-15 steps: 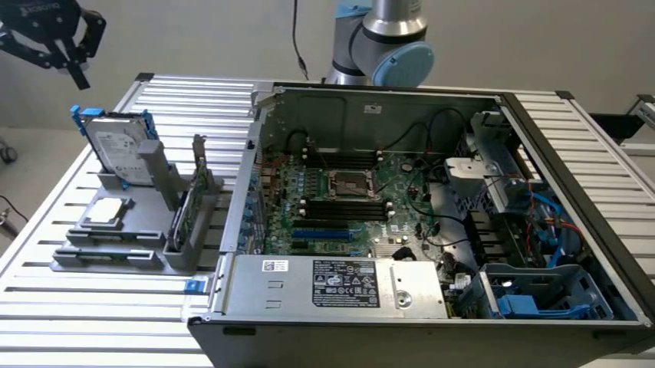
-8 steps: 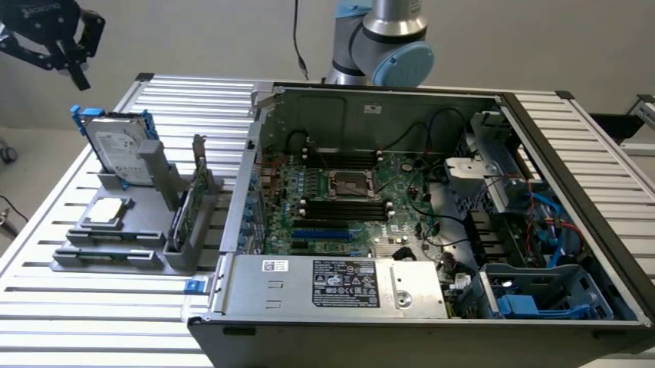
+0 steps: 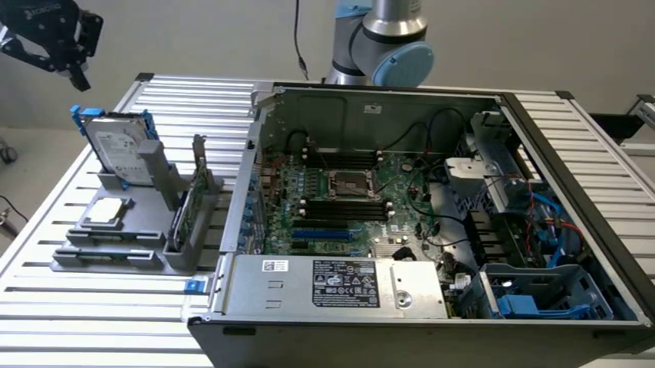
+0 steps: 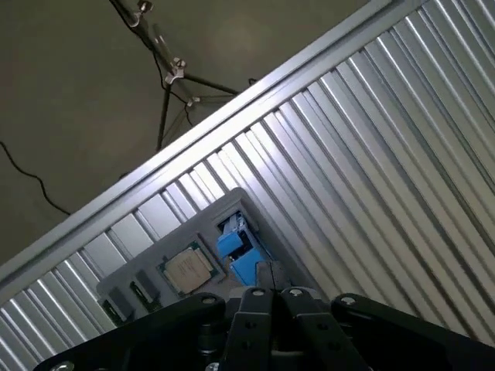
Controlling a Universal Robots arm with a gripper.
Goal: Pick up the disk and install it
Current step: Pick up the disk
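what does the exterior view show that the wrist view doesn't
Exterior view's own: the open computer case with its motherboard, and the arm's base behind it. Wrist view's own: a stand's thin legs on the floor past the table edge. Shared: the slatted table, the grey holder, the square chip, the disk in its blue frame, and the shut gripper above it, holding nothing.

Lab: robot arm (image 3: pixel 381 44), opened computer case (image 3: pixel 360 109)
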